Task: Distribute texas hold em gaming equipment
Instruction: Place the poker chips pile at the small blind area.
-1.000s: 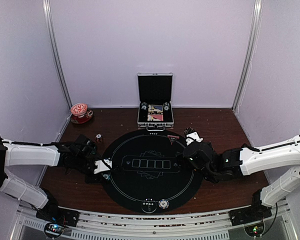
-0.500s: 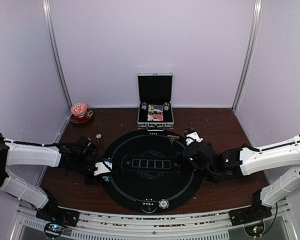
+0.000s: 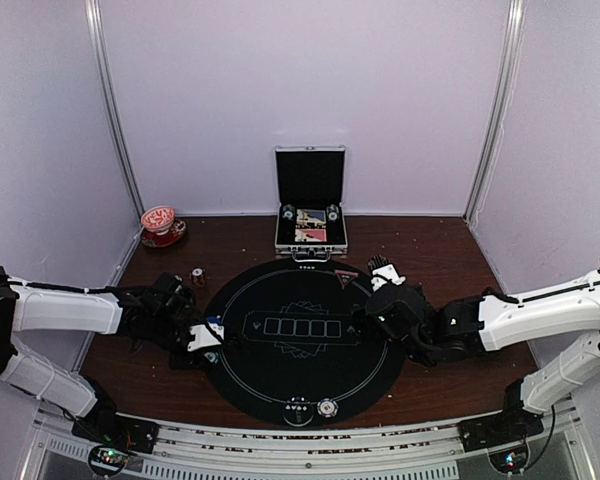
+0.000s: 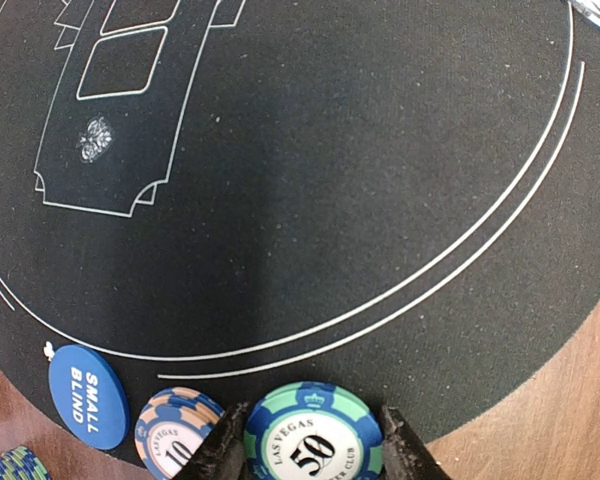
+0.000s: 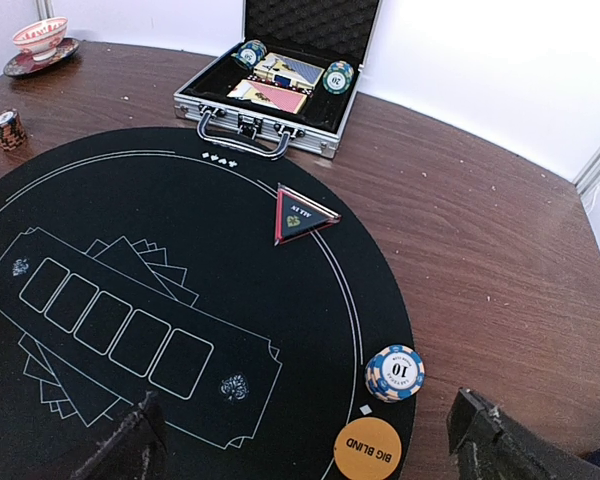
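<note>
the left gripper is clenched on the rim of a green-and-blue 50 chip, face up at the left edge of the round poker mat. whether the chip rests on the felt i cannot tell. one of its fingers stands just beside the orange 10 chip. spreading the jaws could therefore shove that chip toward the small blind disc, or let the 50 slip onto the table. the right gripper hangs wide and empty over the mat's right edge.

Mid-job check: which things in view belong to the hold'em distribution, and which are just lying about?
Job: 50 chip in the left end effector; 10 chip; second 10 chip; Small Blind button; Big Blind button; All In triangle; cards; silver case.
Lying about: teacup and saucer.
</note>
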You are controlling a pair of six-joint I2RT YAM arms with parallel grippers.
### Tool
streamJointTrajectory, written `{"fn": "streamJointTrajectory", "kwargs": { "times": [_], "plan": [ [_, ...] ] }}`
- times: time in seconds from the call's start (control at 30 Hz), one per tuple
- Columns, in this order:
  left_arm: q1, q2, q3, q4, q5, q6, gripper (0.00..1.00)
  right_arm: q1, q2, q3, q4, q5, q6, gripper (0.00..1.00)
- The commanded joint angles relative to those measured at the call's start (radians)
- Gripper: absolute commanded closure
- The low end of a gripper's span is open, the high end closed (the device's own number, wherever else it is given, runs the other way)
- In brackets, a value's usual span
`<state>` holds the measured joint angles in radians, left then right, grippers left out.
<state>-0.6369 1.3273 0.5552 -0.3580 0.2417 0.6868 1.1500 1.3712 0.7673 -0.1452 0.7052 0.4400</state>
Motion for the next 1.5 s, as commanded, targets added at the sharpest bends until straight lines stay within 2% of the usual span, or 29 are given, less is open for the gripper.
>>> {"fn": "streamJointTrajectory", "kwargs": {
  "times": [0.0, 0.57, 0.7, 0.87, 0.97, 1.13, 1.3, 1.47],
  "plan": [
    [-0.006, -0.004, -0.006, 0.039, -0.001, -0.005, 0.58, 0.007, 0.009, 0.008, -0.004, 0.017, -0.008, 0.00],
    [-0.006, -0.050, 0.006, 0.028, 0.000, -0.011, 0.46, 0.007, 0.013, 0.010, -0.004, 0.014, -0.010, 0.00],
    [-0.007, -0.126, 0.020, -0.002, 0.015, -0.016, 0.33, 0.008, 0.014, 0.009, -0.004, 0.014, -0.010, 0.00],
    [0.002, -0.236, 0.027, 0.020, -0.076, -0.066, 0.06, 0.007, 0.012, 0.008, -0.004, 0.014, -0.009, 0.00],
    [0.039, -0.256, 0.049, 0.023, -0.111, -0.083, 0.02, 0.008, 0.012, 0.008, -0.003, 0.014, -0.008, 0.00],
    [0.172, -0.179, 0.153, 0.014, -0.122, -0.126, 0.02, 0.007, 0.017, 0.010, -0.004, 0.013, -0.010, 0.00],
    [0.352, -0.009, 0.293, -0.022, -0.091, -0.183, 0.02, 0.008, 0.022, 0.012, -0.004, 0.012, -0.009, 0.00],
    [0.415, 0.132, 0.361, -0.019, -0.102, -0.216, 0.02, 0.009, 0.020, 0.012, -0.005, 0.011, -0.008, 0.00]
  ]
}}
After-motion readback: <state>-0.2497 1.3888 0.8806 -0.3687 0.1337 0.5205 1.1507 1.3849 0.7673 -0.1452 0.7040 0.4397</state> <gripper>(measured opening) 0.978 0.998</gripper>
